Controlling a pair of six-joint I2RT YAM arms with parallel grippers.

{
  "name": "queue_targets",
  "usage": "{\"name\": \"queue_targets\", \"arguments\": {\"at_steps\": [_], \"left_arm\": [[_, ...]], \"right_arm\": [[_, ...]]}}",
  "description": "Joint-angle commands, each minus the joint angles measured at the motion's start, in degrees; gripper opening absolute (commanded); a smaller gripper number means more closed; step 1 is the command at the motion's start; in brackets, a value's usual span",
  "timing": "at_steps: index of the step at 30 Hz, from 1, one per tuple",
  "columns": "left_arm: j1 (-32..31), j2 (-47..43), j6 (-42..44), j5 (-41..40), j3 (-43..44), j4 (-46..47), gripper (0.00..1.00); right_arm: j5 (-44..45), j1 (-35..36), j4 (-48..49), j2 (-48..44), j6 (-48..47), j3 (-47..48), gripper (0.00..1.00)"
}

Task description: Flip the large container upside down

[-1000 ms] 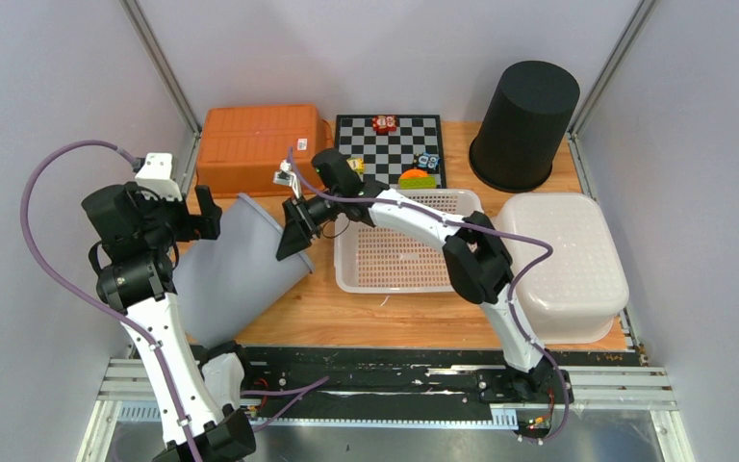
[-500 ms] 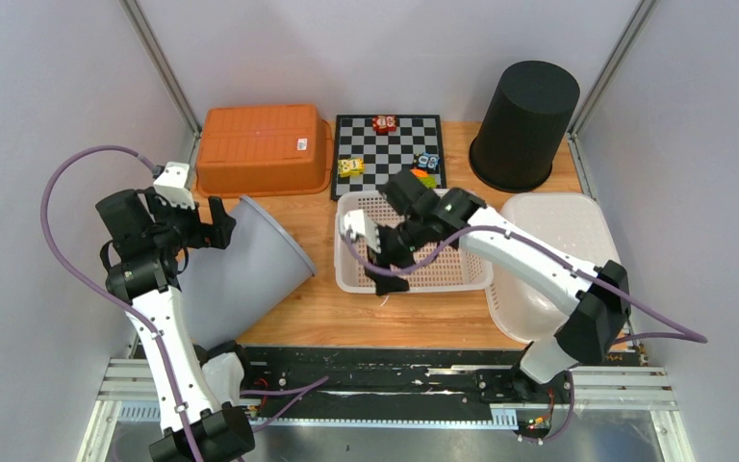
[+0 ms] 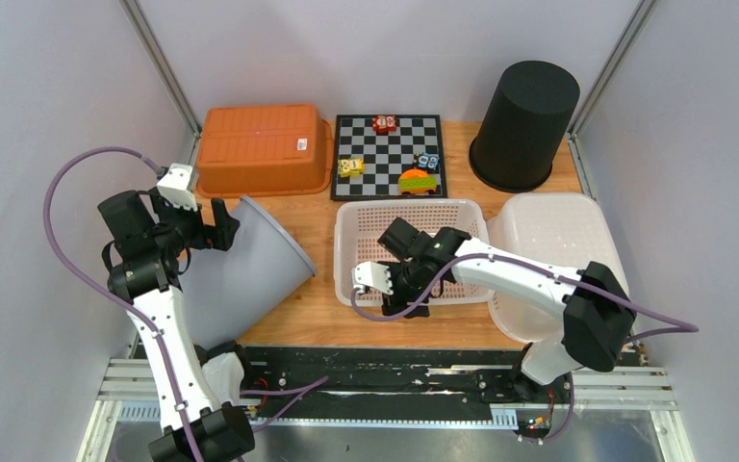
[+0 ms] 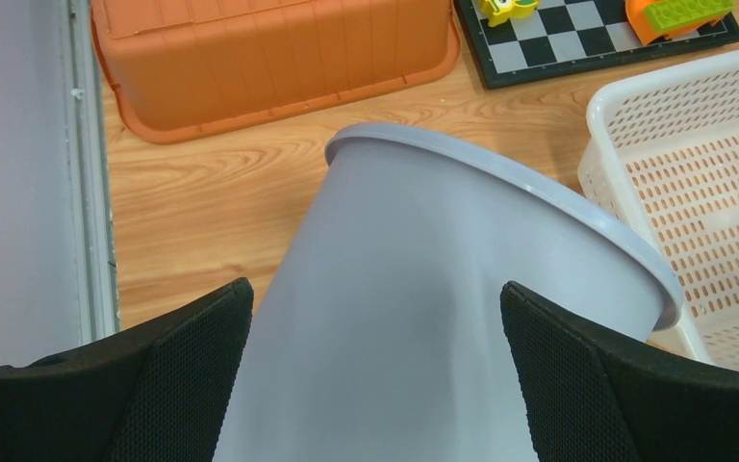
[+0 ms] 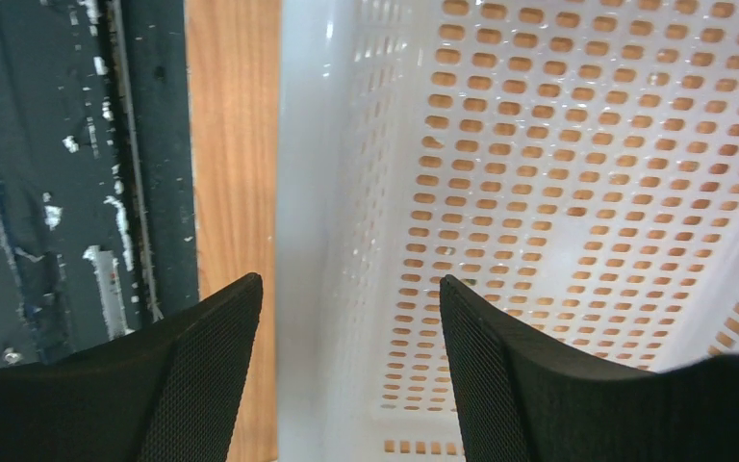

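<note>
Subject: the large grey container (image 3: 250,269) (image 4: 394,231) lies tipped on its side at the left end of the table (image 3: 346,322). Its open mouth faces right and away from the arms; its base points to the near-left corner, partly hidden behind the left arm.

Edges: the far part of the rim sits just beside the overturned orange tub (image 3: 263,146) (image 4: 269,58), with a narrow band of bare wood between them. The rightmost part of the rim is close to the left wall of the white perforated basket (image 3: 344,241). The top view shows a thin strip of wood there; the left wrist view cannot confirm a gap. On the left, the enclosure wall (image 3: 38,144) stands close. The widest open wood is the strip in front of the basket.

Left gripper (image 3: 219,226) (image 4: 370,298): jaws at full spread, set over the container's outer wall below the rim. Contact of the pads cannot be confirmed.

Right gripper (image 3: 399,292) (image 5: 351,289): jaws apart, astride the near wall of the basket (image 5: 318,192) around its middle, nothing clamped.

Surface: wood-grain top, with a black rail (image 3: 394,371) (image 5: 58,144) along the near edge.

Surroundings: a chessboard (image 3: 390,154) with small toys on it lies at the back centre. A black bin (image 3: 524,125) stands inverted at the back right. A white tub (image 3: 563,250), also inverted, lies beside the basket's right end.
</note>
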Motion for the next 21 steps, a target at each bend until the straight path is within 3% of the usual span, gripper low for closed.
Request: {"name": "queue_targets", "arguments": {"at_steps": [1, 13, 19, 21], "left_arm": [[0.3, -0.4, 0.3, 1.4, -0.5, 0.6, 1.00], [0.3, 0.1, 0.4, 1.5, -0.9, 0.9, 1.00], [0.3, 0.3, 0.4, 1.7, -1.0, 1.0, 1.00], [0.3, 0.4, 0.2, 1.7, -0.9, 1.0, 1.00]], "right_arm": [[6.8, 1.8, 3.0, 1.1, -0.2, -0.2, 0.69], [16.0, 6.1, 6.6, 4.9, 2.4, -0.6, 0.48], [20.2, 8.3, 5.9, 4.4, 2.2, 1.1, 0.09], [21.2, 8.6, 5.1, 3.0, 1.6, 2.7, 0.03]]}}
